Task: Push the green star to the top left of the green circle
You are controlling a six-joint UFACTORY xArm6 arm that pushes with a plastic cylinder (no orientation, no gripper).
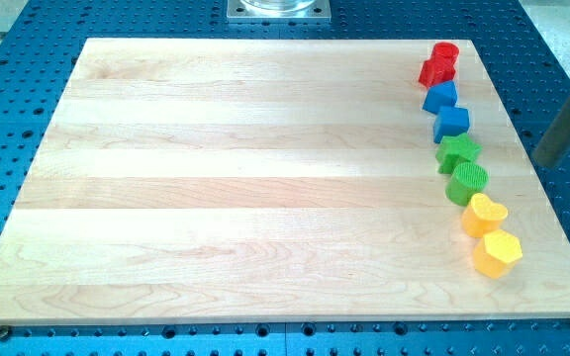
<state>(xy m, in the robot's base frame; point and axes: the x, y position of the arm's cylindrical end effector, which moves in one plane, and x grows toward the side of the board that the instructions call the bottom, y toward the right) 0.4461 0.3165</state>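
Note:
The green star (458,151) lies near the board's right edge, in a line of blocks running down that side. The green circle (468,183) sits just below it, and the two touch or nearly touch. The dark rod comes in from the view's upper right. My tip (542,161) is at the board's right edge, to the right of the green star and a clear gap away from it. It touches no block.
Above the star are two blue blocks (440,96) (452,122) and red blocks (440,64) at the top. Below the circle are a yellow heart (484,214) and a yellow hexagon (497,253). The wooden board (245,178) lies on a blue perforated table (562,59).

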